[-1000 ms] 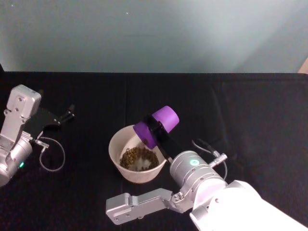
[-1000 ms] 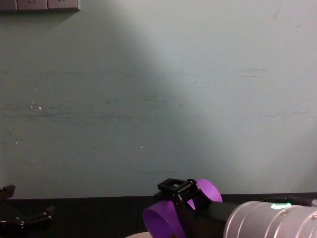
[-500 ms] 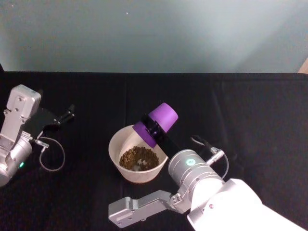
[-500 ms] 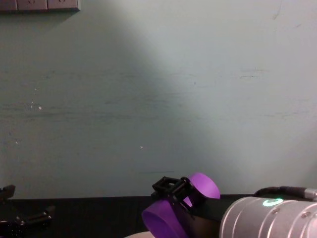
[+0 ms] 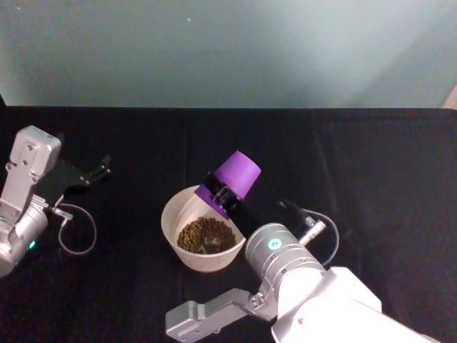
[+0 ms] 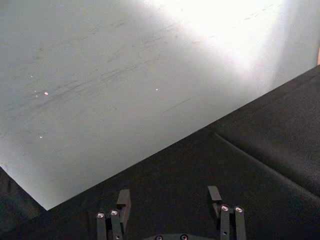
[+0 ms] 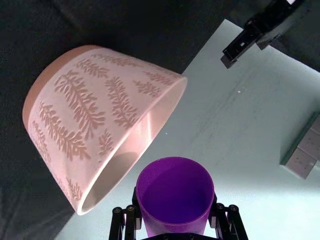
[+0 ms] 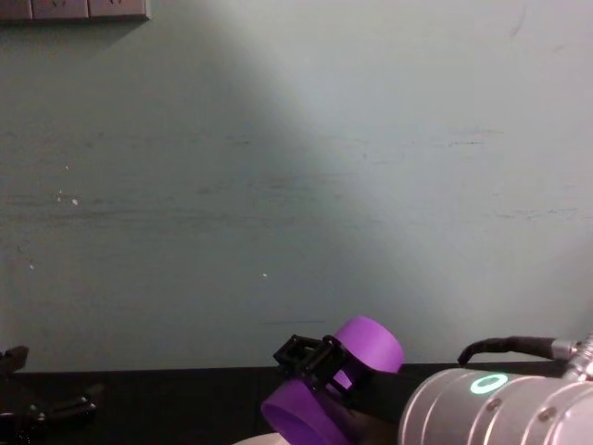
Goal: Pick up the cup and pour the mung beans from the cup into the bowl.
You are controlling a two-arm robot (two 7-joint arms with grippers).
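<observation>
The bowl [image 5: 171,207] sat on the table [image 5: 371,164] with beans [image 5: 206,234] in it. Over its far rim the right gripper [image 5: 223,193] clamped the cup [image 5: 239,170], tipped mouth-down toward the bowl, its inside bare. Far left, the left gripper [image 5: 96,171] waited, fingers spread wide.

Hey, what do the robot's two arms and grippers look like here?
The right arm is silver-grey with a ribbed round wrist, a glowing green ring, a white shell behind and a black cable ending in a silver plug. The left arm is silver-grey and boxy, with a thin looped cable. The right gripper and the left gripper are black, with slim fingers.
</observation>
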